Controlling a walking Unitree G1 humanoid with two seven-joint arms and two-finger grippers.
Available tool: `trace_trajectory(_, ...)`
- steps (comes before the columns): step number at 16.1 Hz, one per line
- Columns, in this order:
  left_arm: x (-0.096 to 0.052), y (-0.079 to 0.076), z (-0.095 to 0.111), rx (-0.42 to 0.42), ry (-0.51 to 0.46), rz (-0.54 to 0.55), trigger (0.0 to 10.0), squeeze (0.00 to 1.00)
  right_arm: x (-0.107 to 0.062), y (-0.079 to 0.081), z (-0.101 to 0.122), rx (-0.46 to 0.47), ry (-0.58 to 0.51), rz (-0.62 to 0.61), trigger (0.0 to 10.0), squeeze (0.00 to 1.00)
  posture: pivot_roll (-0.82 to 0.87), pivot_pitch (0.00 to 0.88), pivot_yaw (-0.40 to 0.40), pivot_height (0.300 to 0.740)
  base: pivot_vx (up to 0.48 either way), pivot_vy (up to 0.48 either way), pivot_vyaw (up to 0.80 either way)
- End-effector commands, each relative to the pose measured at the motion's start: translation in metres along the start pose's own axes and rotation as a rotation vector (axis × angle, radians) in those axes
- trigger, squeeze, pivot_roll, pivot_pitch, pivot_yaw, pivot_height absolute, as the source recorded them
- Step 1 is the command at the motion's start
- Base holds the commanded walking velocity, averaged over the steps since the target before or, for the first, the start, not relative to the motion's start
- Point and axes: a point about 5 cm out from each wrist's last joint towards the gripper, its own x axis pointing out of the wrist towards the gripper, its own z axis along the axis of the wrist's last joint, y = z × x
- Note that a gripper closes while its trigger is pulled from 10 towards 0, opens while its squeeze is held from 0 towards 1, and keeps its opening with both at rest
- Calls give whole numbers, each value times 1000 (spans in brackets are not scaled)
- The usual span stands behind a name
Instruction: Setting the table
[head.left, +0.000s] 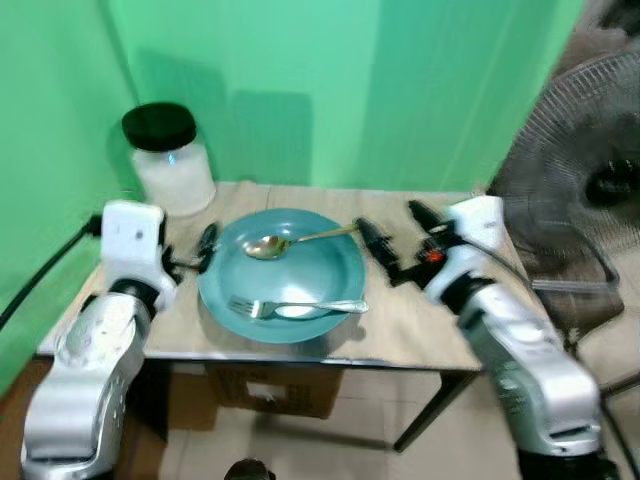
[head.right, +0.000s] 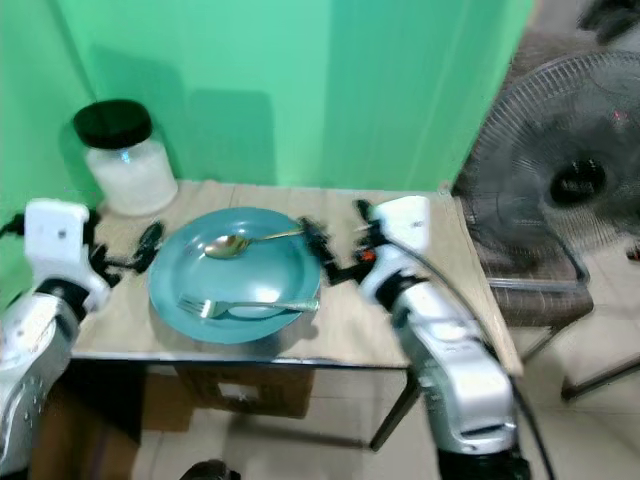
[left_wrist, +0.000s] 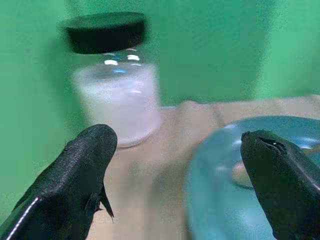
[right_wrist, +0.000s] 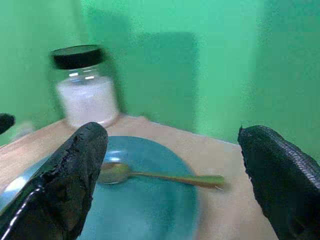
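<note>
Green wall (head.left: 330, 70) behind jar (head.left: 170, 160), fan (head.left: 590, 200)

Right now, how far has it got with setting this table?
The blue plate is down on the table, and both a gold spoon and a silver fork lie on it. Nothing is in hand: the left gripper and right gripper sit open on either side of the plate. Probably left: moving the cutlery beside the plate. The jar stands at the back.
</note>
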Motion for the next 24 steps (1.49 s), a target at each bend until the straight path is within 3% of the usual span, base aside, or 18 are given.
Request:
trace_trajectory(1,-2,-4,4,48,-28,3,10000,0,-1,-5,-5,-29,13,-25,10000,0,209,0,-42,740,0,-480,800)
trace_trajectory(5,-5,-4,4,89,-40,8,10000,0,-2,-11,-11,-13,27,-71,10000,0,211,0,-36,740,0,-480,800)
trace_trajectory(8,-7,-10,5,56,-82,3,10000,0,-6,-11,-14,35,34,-95,10000,0,201,0,-26,740,0,0,192)
trace_trajectory(12,-8,-19,1,74,-63,-45,10000,0,-3,-12,-14,-25,38,-97,10000,0,208,0,-32,740,0,0,0)
trace_trajectory(15,-6,-22,-1,77,-52,-69,10000,0,0,-12,-18,-23,59,-115,10000,0,209,0,-34,740,308,0,0)
trace_trajectory(19,-5,-23,-3,76,-45,-84,10000,0,3,-15,-20,-45,83,-138,10000,0,206,0,-34,740,409,0,764)
trace_trajectory(24,-2,-22,-2,85,-51,-90,10000,0,7,-20,-17,-50,72,-134,10000,0,212,0,-42,740,422,0,0)
